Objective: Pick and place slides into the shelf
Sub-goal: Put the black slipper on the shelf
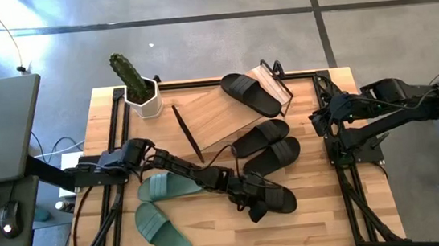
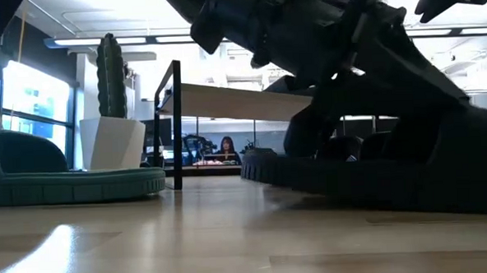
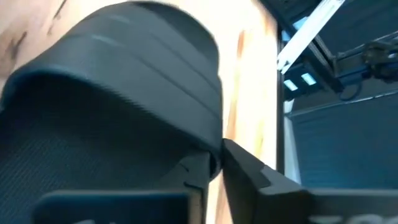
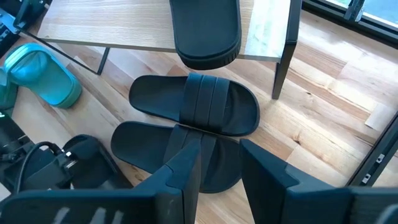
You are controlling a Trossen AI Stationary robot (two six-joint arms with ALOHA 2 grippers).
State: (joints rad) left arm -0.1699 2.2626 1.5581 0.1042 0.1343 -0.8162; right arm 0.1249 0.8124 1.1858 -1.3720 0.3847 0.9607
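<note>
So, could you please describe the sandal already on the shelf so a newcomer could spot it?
Find the wooden shelf beside the cactus pot. One black sandal lies on its top board. It is the only sandal off the table.

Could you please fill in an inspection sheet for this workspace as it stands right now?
Surface: light wooden table.
Job's things: shelf holds one black slide; two black slides lie side by side in front of it; a fourth black slide lies near the front edge; two green slides lie at front left.
Clutter: cactus in white pot.
Grippers: left pincer shut on the fourth black slide's strap; right pincer open, waiting at the table's right edge.
Cables: running along the left arm.
Surroundings: grey floor; monitor, mouse at left; a person far behind.
</note>
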